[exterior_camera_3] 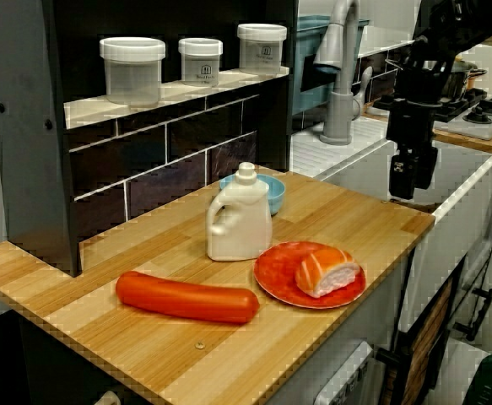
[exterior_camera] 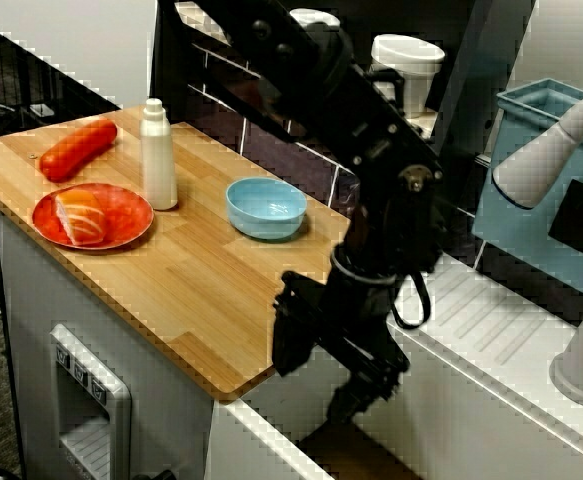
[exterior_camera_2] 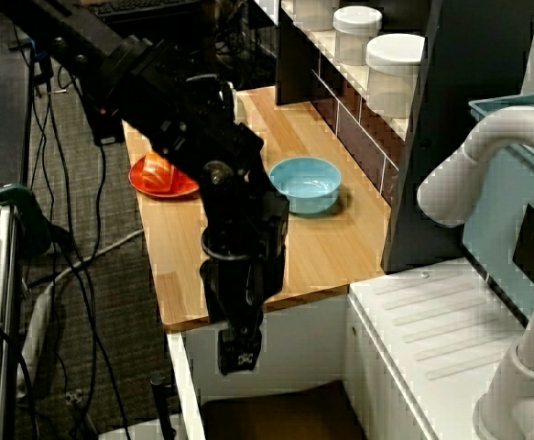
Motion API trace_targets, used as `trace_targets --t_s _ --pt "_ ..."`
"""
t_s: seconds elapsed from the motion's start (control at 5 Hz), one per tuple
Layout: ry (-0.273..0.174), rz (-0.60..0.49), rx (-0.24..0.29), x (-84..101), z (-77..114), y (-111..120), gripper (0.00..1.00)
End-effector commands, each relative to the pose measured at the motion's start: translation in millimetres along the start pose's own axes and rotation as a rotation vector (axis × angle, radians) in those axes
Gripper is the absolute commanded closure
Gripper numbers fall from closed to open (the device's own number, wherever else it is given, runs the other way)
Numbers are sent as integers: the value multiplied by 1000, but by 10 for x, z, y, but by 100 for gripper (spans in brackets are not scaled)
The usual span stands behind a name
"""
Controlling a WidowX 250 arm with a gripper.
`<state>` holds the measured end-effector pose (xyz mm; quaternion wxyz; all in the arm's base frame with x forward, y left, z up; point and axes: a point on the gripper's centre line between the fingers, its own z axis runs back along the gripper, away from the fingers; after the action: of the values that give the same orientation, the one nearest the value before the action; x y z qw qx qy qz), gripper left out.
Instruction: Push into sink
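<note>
over the sink [exterior_camera_2: 276, 412], just past the edge of the wooden surface [exterior_camera: 171, 290]: black arm, gripper [exterior_camera: 356, 395] hanging at about surface level over the basin opening. fingers: state cannot be told from any view; nothing visibly held.
on the surface: blue bowl [exterior_camera: 266, 207] nearest the sink edge; white bottle [exterior_camera: 157, 155]; red plate [exterior_camera: 121, 215] carrying a salmon piece [exterior_camera: 81, 216]; long red sausage [exterior_camera: 78, 149].
sink: white walls, brownish floor, no item seen in it.
step, as judged: no object is in contact; the push is not yet made. next move likely calls for rising clear of the edge, getting behind an item, probably the bowl, and sweeping it toward the basin.
</note>
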<state>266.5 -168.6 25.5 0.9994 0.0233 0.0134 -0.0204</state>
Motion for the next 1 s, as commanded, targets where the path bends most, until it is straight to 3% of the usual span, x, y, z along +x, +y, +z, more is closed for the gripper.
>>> trace_targets --t_s 0.0,0.2,0.4,0.6,0.8 --pt "-137 -54 -92 214 802 250 0" --pt "-124 -65 -127 324 1030 385 0" --pt "-126 -130 -119 465 1092 468 0" --pt "-129 -194 -112 694 1058 585 0" --pt "-160 -283 -79 842 998 681 0"
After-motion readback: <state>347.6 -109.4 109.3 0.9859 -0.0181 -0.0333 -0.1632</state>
